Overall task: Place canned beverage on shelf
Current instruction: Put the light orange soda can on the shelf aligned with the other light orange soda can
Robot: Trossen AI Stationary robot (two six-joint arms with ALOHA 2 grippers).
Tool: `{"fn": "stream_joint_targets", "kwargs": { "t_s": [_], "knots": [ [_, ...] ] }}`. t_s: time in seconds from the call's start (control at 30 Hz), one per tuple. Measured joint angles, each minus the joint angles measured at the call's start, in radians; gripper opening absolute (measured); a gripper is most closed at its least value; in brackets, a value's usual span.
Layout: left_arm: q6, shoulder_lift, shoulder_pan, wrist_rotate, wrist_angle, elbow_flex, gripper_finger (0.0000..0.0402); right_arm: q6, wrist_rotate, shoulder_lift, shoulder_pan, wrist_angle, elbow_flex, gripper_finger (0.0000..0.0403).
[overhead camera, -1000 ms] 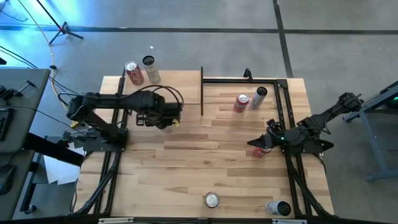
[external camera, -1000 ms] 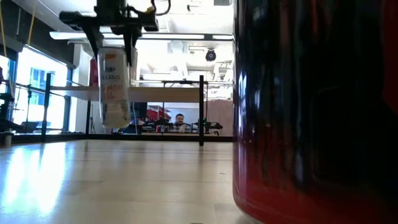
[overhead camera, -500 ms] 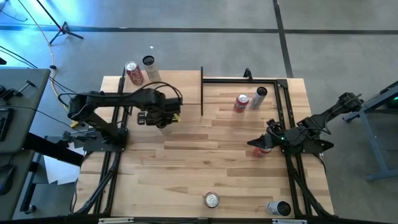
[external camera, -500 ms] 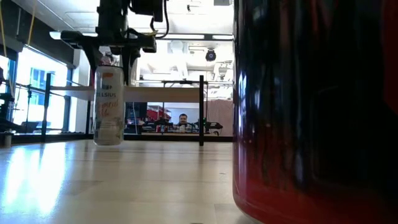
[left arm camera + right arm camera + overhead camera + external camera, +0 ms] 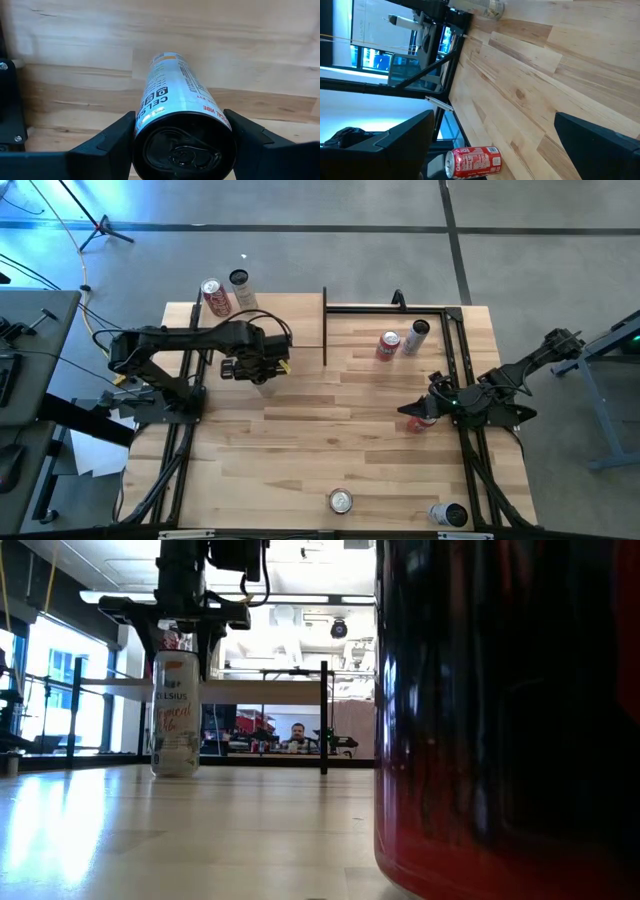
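A tall white can (image 5: 176,715) stands upright on its base on the plank tabletop, in front of the shelf (image 5: 355,325). The shelf is a pale board edged by black posts (image 5: 323,715) at the far left. My left gripper (image 5: 258,370) points straight down over the can, its fingers closed on the can's top (image 5: 175,150). My right gripper (image 5: 415,413) waits open at the table's right side, and a red can shows between its fingers (image 5: 405,145). My left gripper pinches the white can between its two fingers at the upper end of its wall, just under the rim (image 5: 142,127). The fingers (image 5: 207,640) come from above and point down. The can stands upright with its base on the tabletop.
Two cans (image 5: 388,345) (image 5: 416,334) are on the shelf. A red can (image 5: 215,298) and a pale one (image 5: 241,290) stand toward the table's back right. Two more cans (image 5: 341,500) (image 5: 448,514) sit near the front edge. A dark red can (image 5: 500,720) fills the low view's right.
My left gripper has come down with the white can. The can hung clear of the table, and now stands upright on the tabletop. The fingers remain at its top.
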Motion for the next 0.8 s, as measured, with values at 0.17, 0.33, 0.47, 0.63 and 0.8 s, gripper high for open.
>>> {"fn": "stream_joint_targets", "kwargs": {
  "t_s": [0.17, 0.33, 0.47, 0.63, 0.8],
  "knots": [
    [0.0, 0.0, 0.0, -0.004, 0.003, -0.001, 0.0215, 0.0, 0.0, 0.0, 0.0, 0.0, 0.0, 0.04],
    [0.0, 0.001, 0.0, -0.005, 0.0, -0.001, 0.0224, 0.0, 0.0, 0.0, 0.0, 0.0, 0.0, 0.04],
    [0.0, 0.001, 0.0, -0.012, 0.0, -0.002, 0.0241, 0.0, 0.0, 0.0, 0.0, 0.0, 0.0, 0.04],
    [0.0, 0.002, 0.0, -0.012, -0.001, -0.003, 0.0256, 0.0, 0.0, 0.0, 0.0, 0.0, 0.0, 0.04],
    [0.0, 0.005, 0.0, -0.008, -0.003, -0.005, 0.0273, 0.0, 0.0, 0.0, 0.0, 0.0, 0.0, 0.04]
  ]
}}
